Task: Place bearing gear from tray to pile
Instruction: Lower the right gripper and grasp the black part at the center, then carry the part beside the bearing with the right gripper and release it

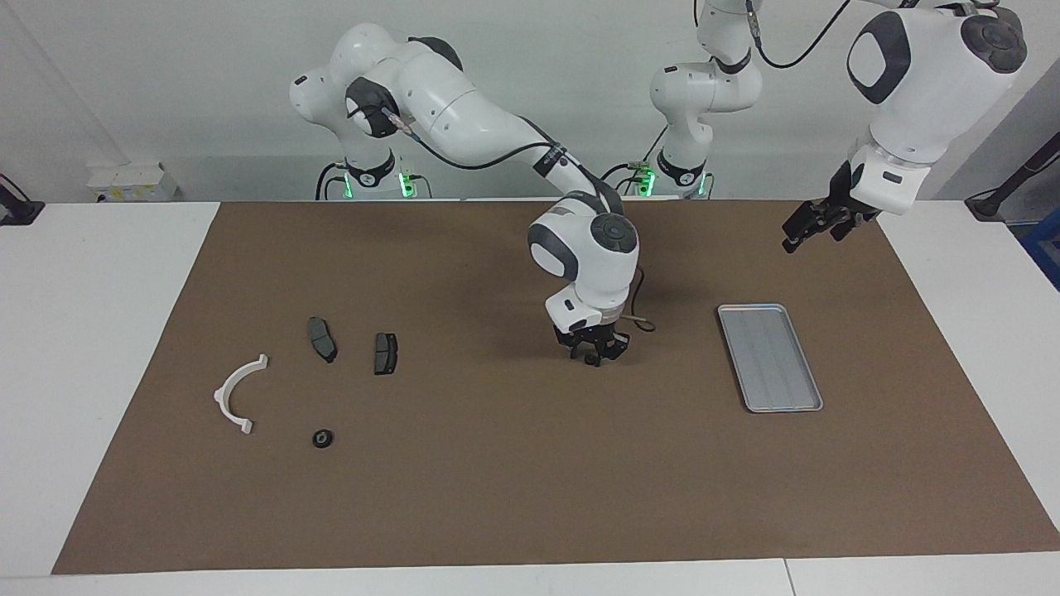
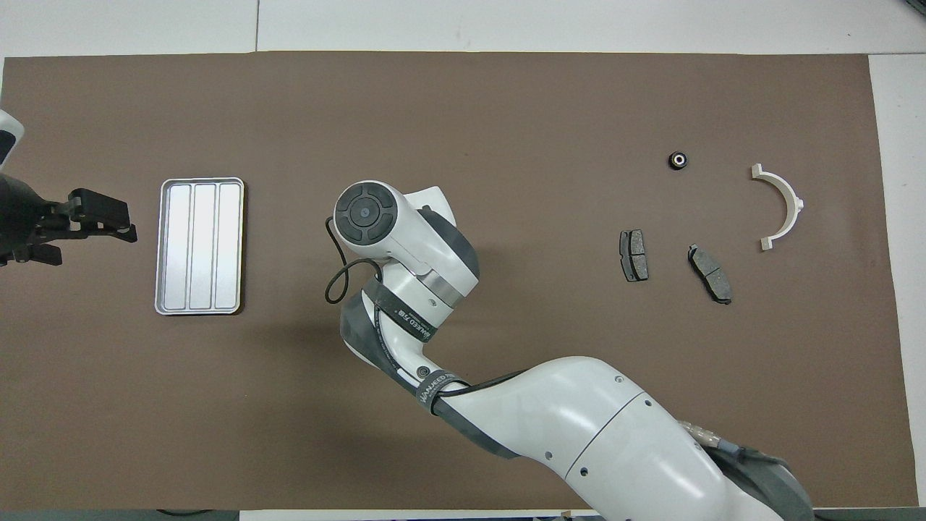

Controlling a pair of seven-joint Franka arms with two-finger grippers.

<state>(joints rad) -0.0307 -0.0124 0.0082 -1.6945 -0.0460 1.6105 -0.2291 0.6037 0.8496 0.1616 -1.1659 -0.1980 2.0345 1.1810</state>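
Observation:
A small black bearing gear (image 1: 590, 362) lies on the brown mat between the tray and the pile. My right gripper (image 1: 591, 356) stands down on it, fingers still closing in on its sides. In the overhead view the right arm's wrist hides both. The silver tray (image 1: 770, 356) (image 2: 200, 246) holds nothing and lies toward the left arm's end. The pile lies toward the right arm's end: a white half-ring bracket (image 1: 236, 393) (image 2: 785, 206), two dark brake pads (image 1: 321, 338) (image 2: 634, 255) and a second bearing gear (image 1: 322, 438) (image 2: 678, 159). My left gripper (image 1: 792, 242) (image 2: 119, 221) waits open in the air beside the tray.
The brown mat (image 1: 497, 480) covers most of the white table. A black cable loop (image 2: 340, 278) hangs off the right wrist.

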